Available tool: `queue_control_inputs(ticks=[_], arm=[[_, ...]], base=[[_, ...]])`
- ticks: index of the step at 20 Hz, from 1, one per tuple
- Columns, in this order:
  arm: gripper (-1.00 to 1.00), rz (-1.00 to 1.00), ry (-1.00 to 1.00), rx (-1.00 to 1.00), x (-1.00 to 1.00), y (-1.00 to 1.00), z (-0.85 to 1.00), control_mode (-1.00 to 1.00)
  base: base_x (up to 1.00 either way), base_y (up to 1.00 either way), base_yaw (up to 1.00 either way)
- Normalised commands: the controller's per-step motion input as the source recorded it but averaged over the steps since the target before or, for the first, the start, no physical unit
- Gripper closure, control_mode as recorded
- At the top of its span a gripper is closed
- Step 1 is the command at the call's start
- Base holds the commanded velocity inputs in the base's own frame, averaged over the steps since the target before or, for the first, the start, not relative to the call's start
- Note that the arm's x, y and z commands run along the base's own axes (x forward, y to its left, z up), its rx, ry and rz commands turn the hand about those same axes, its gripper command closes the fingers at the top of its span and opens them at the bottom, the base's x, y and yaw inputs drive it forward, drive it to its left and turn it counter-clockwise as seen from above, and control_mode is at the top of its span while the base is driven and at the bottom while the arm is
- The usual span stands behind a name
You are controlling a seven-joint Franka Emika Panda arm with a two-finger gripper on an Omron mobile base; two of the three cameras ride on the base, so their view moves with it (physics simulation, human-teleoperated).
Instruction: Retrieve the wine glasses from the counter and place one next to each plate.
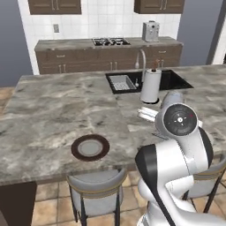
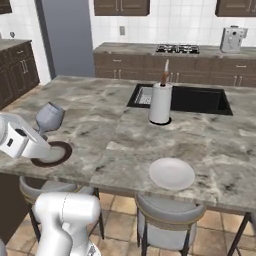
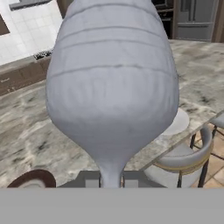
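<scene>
A grey-blue wine glass [image 2: 49,117] is held tilted in my gripper [image 2: 42,137], which is shut on its stem above the island's left front. Seen from the hand, the glass bowl [image 3: 111,83] looms close and its stem runs down between my gripper [image 3: 111,181] fingers. The brown-rimmed plate [image 2: 50,152] lies just below and in front of the glass; it also lies near the island's front edge [image 1: 90,147] and peeks in at the lower left [image 3: 33,179]. Further right along that edge lies the white plate [image 2: 171,173], its rim peeking past the bowl [image 3: 178,122]. The counter [image 1: 79,45] runs along the tiled back wall.
A paper-towel roll [image 2: 160,103] stands beside the sink [image 2: 200,100] mid-island. Stools [image 2: 167,210] are tucked under the front edge below each plate. A stove [image 1: 110,42] and a coffee machine [image 2: 232,39] sit on the back counter.
</scene>
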Motion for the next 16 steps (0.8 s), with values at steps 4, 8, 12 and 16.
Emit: queue_control_inputs(ticks=[4, 8, 12, 16], arm=[[1.00, 0.00, 0.00, 0.00, 0.00, 0.00, 0.00, 1.00], [1.00, 0.00, 0.00, 0.00, 0.00, 0.00, 0.00, 1.00], [1.00, 0.00, 0.00, 0.00, 0.00, 0.00, 0.00, 1.00], [1.00, 0.54, 0.10, 0.00, 0.46, -0.38, -0.30, -1.00]], base=[[0.45, -0.03, 0.35], [0.31, -0.13, 0.49], [0.46, -0.14, 0.48], [0.00, 0.00, 0.00]])
